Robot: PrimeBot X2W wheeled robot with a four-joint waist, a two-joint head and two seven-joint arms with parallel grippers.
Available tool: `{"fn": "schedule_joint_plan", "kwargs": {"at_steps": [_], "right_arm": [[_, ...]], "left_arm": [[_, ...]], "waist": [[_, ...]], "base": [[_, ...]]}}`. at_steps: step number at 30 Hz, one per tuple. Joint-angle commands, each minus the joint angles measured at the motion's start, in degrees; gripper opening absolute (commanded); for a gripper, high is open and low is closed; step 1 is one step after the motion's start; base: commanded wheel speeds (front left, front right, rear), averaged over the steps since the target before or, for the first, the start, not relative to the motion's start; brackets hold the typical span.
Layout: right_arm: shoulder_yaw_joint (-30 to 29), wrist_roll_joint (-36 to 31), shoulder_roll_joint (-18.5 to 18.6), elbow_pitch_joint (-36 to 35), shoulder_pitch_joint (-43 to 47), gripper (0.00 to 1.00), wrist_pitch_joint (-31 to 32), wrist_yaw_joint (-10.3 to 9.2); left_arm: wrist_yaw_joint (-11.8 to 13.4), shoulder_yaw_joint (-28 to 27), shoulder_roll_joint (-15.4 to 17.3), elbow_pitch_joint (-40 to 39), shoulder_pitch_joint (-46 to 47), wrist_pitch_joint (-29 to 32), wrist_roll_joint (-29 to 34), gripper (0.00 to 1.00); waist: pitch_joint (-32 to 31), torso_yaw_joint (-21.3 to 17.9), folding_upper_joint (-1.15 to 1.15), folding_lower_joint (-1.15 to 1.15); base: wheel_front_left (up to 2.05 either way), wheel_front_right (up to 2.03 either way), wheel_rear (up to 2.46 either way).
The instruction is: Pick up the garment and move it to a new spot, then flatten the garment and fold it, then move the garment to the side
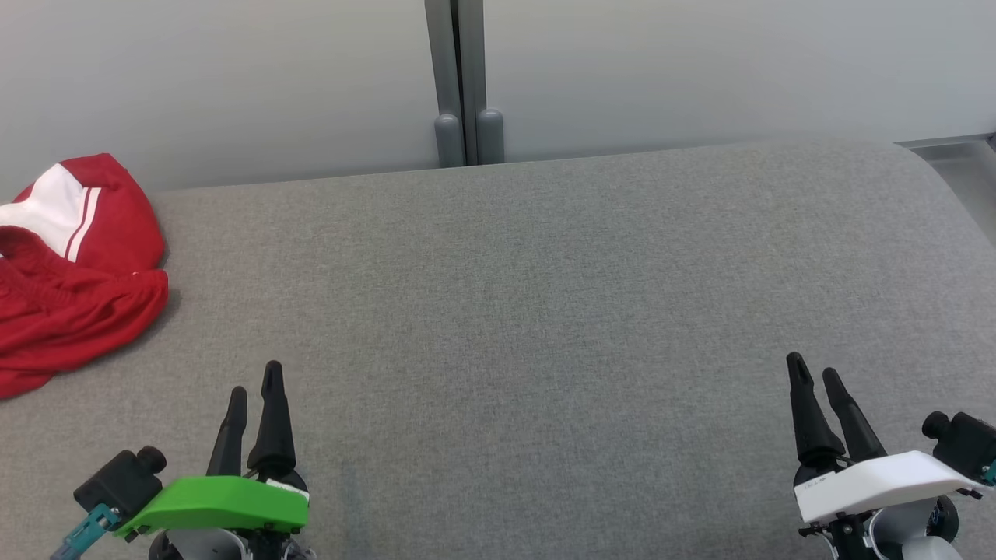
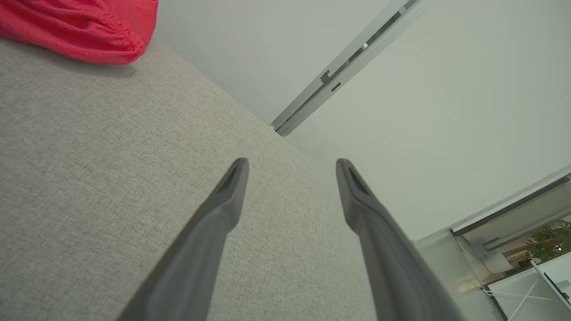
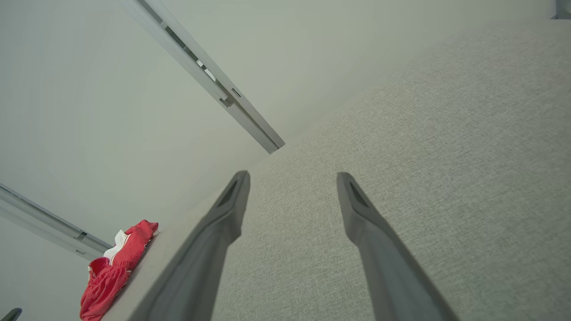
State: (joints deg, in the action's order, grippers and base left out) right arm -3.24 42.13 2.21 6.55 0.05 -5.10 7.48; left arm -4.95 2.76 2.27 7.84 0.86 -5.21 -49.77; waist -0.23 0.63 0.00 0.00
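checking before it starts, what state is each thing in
red garment with white stripes, crumpled heap on the grey fabric surface, not held
left gripper with green cover, open, empty
right gripper with white cover, open, empty

Both arms sit low, fingers pointing straight ahead. Left gripper (image 1: 255, 381) is spread wide and empty; right gripper (image 1: 812, 367) same deal, wide apart, gripping nothing.

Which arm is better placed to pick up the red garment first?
Probably the left: the open left gripper is close to the red garment at the left side of the surface; the right gripper is far across.
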Motion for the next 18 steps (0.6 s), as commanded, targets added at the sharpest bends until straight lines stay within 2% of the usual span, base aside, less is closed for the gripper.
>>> {"fn": "schedule_joint_plan", "kwargs": {"at_steps": [1,10,18], "right_arm": [[0.3,-2.7,0.4,-1.0,0.1,1.00,-0.7,0.00],[1.0,-10.8,0.5,-0.8,1.1,1.00,-2.2,0.01],[1.0,-16.3,0.5,-1.0,1.6,1.00,-3.5,0.01]], "left_arm": [[0.1,0.3,0.4,-0.6,0.0,-0.6,1.9,1.00],[0.2,0.9,0.5,0.5,-1.1,-2.1,9.0,1.00],[0.3,0.9,0.5,1.5,-1.6,-3.4,12.9,1.00]], "waist": [[0.0,0.0,0.00,0.00],[-0.1,0.2,0.00,0.00],[-0.2,0.3,0.00,0.00]], "base": [[0.00,0.00,0.00],[0.00,0.00,0.00],[0.00,0.00,0.00]]}}
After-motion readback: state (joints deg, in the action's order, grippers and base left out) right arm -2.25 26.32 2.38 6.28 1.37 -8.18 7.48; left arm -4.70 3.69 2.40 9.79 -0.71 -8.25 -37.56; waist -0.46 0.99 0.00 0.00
